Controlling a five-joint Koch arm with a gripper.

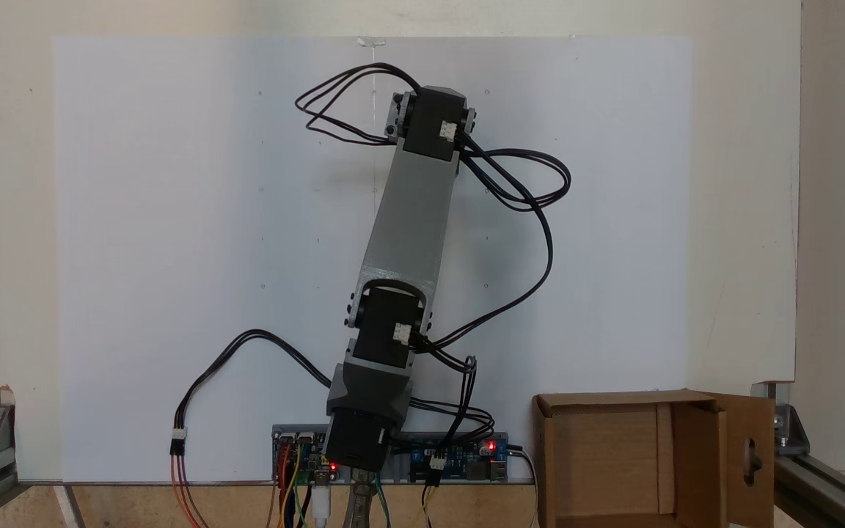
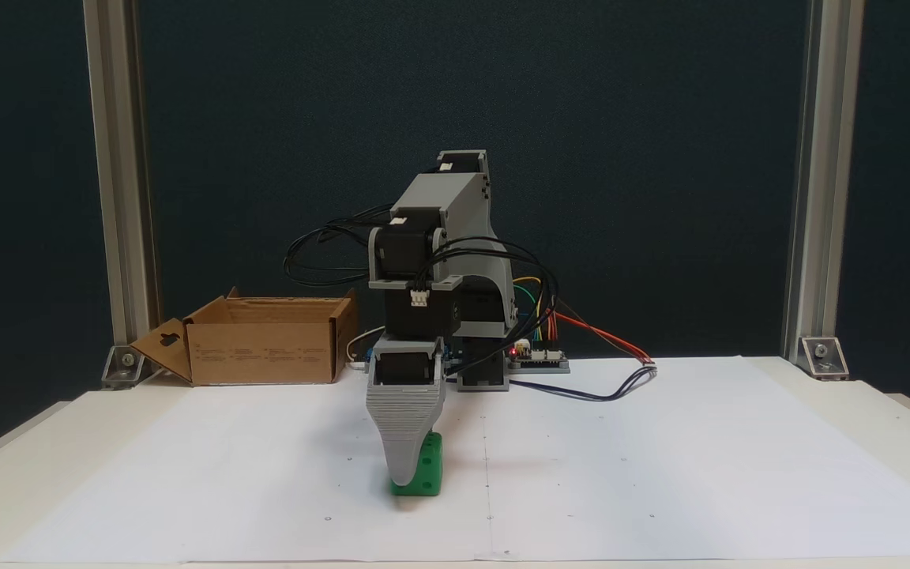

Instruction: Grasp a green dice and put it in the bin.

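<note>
Arm: the grey and black hobby arm (image 1: 411, 220) is stretched out over the white paper sheet (image 1: 173, 220) in the fixed view from above, its base at the bottom edge by the control boards; in the fixed view from the front it folds forward and down.
Gripper: the grey ribbed gripper (image 2: 406, 472) points straight down at the sheet, its tip right on the die. One broad finger (image 2: 405, 427) faces the camera with the other jaw behind it, so I cannot tell whether it is clamped or spread.
Die: the small bright green plastic cube with sunken pips (image 2: 426, 472) sits on the paper, touching the gripper tip and partly covered by it; its right face and lower edge show.
Box: the brown corrugated cardboard box with flaps (image 2: 265, 348) stands open at the back left of the front view, well apart from the die; from above it sits at the lower right (image 1: 598, 455).
Flap: one flap with an oval cut-out hangs outward.
Wires: black cables loop around the arm's joints.
</note>
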